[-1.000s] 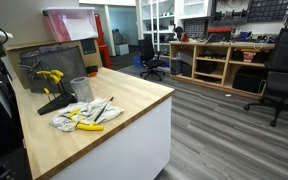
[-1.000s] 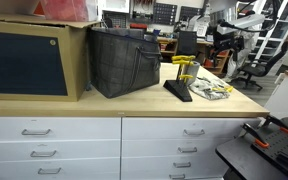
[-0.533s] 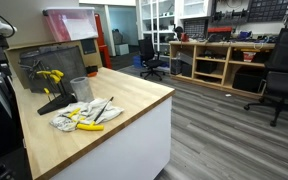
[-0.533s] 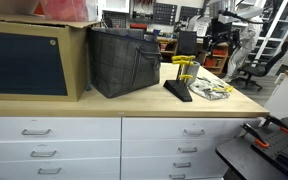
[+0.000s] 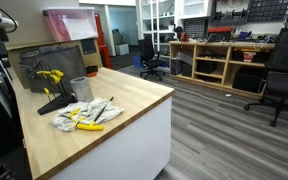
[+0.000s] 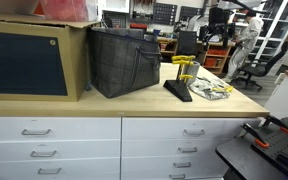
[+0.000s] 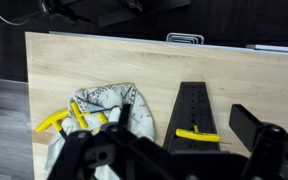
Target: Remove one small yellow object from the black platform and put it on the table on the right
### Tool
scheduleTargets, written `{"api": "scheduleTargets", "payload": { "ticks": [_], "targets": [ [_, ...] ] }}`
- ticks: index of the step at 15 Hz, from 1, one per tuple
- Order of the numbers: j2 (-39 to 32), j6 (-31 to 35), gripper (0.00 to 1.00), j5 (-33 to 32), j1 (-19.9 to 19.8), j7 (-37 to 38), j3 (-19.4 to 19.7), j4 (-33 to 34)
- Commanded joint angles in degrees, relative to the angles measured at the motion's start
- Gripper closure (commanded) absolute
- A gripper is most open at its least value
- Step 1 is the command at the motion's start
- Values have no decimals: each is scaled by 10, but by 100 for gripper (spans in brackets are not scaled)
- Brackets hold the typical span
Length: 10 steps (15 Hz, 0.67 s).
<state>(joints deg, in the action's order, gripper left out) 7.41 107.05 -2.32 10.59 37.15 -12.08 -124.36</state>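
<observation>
Both exterior views are evenly lit, shadows soft. In the wrist view the gripper at six o'clock is dark and blurred, the tabletop sharp.

No words, numbers, or signs can be read in any of these pictures. The things on the wooden table have no labels that show. The dark cabinet and the black bag have no writing on them. The shelves far back in the room are too small and blurry to read.
</observation>
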Motion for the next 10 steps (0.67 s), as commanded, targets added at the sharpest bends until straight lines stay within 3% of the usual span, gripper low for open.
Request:
{"api": "scheduleTargets", "payload": {
  "ticks": [1, 10],
  "targets": [
    [3, -15, 0, 21, -6, -31, 3, 25],
    [6, -21, 0, 23, -19, -48, 11, 58]
  ]
}}
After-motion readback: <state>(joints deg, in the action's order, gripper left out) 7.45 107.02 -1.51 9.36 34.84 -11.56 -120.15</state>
